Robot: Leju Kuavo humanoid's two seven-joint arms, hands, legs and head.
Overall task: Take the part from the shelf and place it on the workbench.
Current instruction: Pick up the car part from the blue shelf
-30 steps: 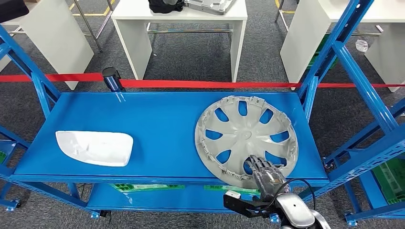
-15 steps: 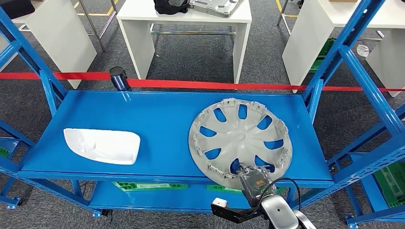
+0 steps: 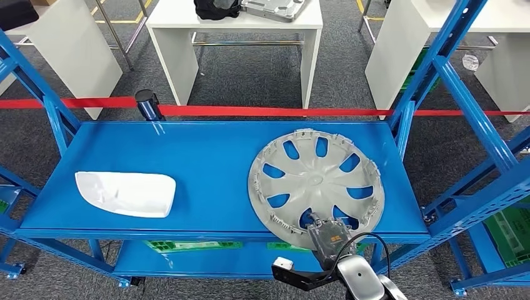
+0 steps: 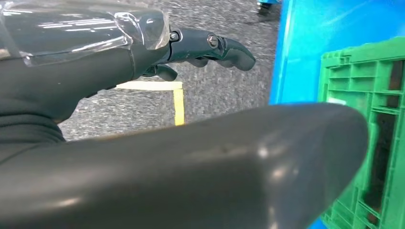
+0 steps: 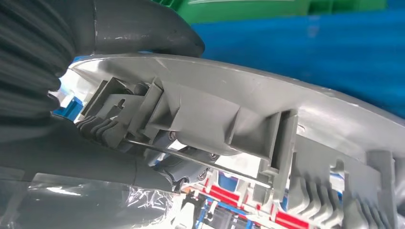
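- Gripping the near rim of the wheel cover, the right hand comes up from below the front edge of the blue shelf.
- Seen from the right wrist, the thick grey thumb lies on the smooth outer face of the rim while the darker fingers curl in under the ribbed clips on its other face, so the rim is pinched between them.
- The wheel cover is grey, round and spoked, and lies inner side up on the right half of the shelf, with its near edge overhanging the shelf front where the hand holds it.
- A white moulded part lies flat on the left half of the same shelf, well apart from the wheel cover.
- The left hand hangs beside the shelf, over grey carpet with a yellow floor line; its dark fingers are stretched out, apart from the thumb, and hold nothing.
- A green crate sits just beyond that hand, against the blue frame.
- Behind the shelf runs a red barrier tape, with white tables further back.
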